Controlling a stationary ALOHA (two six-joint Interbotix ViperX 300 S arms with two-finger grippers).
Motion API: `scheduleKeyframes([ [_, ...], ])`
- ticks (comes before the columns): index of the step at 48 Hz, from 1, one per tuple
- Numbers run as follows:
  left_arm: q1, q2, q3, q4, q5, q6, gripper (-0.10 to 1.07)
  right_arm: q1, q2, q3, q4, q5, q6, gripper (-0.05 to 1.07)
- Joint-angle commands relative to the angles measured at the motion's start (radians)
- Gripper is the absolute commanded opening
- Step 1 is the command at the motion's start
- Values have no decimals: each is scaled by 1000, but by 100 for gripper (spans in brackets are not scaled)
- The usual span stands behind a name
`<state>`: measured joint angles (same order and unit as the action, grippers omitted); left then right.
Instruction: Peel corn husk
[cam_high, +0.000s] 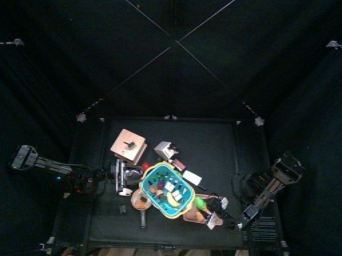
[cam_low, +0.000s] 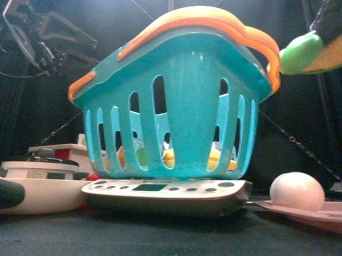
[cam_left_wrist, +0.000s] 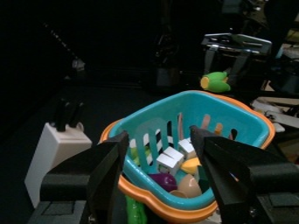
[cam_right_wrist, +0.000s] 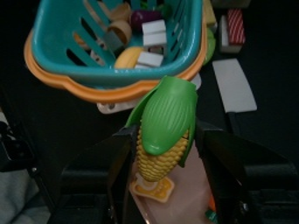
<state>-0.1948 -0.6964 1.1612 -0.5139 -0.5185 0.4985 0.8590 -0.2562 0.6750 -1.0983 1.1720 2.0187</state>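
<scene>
Fingers (cam_right_wrist: 216, 144) of the right gripper (cam_right_wrist: 163, 166) clamp the corn (cam_right_wrist: 163, 131) (green husk partly on) above the table beside the teal basket (cam_right_wrist: 70, 66); left gripper (cam_left_wrist: 170, 162) spread apart near the basket.

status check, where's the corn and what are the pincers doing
Right pincer shut on corn, husk on, held beside the basket. Left pincer open, empty, hovering at the basket. Nothing between them.

Basket (cam_high: 168, 190) fills table centre; knife block (cam_left_wrist: 51, 150) close beside.
</scene>
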Motion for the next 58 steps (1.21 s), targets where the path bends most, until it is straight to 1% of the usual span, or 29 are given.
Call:
scheduleKeyframes([
  [1, -26, 34, -63, 15, -5, -2, 93, -48, -71, 21, -141, 3, 2, 77],
  [6, -43, 84, -114, -15, -5, -3, 93, -123, -87, 51, -275, -23, 3, 77],
  [8, -48, 104, -133, -41, -6, -5, 93, -156, -86, 60, -318, -49, 3, 77],
  [10, -54, 130, -160, -86, -8, -6, 93, -199, -84, 72, -368, -95, 3, 77],
  [18, -77, 209, -232, -249, -44, -60, 93, -321, -69, 78, -486, -264, 3, 77],
  [23, -100, 252, -258, -296, -86, -95, 93, -383, -49, 67, -555, -328, 5, 77],
  [29, -121, 285, -275, -291, -121, -144, 93, -442, -31, 58, -637, -364, 3, 77],
  [36, -130, 304, -273, -291, -147, -190, 93, -471, -28, 57, -690, -365, 5, 77],
  [45, -130, 370, -296, -272, -204, -239, 93, -500, -9, 35, -709, -373, 8, 77],
  [54, -121, 439, -310, -193, -256, -249, 96, -517, 26, 21, -724, -362, 3, 77],
  [58, -115, 463, -321, -187, -295, -261, 98, -523, 32, 20, -733, -362, 5, 77],
])
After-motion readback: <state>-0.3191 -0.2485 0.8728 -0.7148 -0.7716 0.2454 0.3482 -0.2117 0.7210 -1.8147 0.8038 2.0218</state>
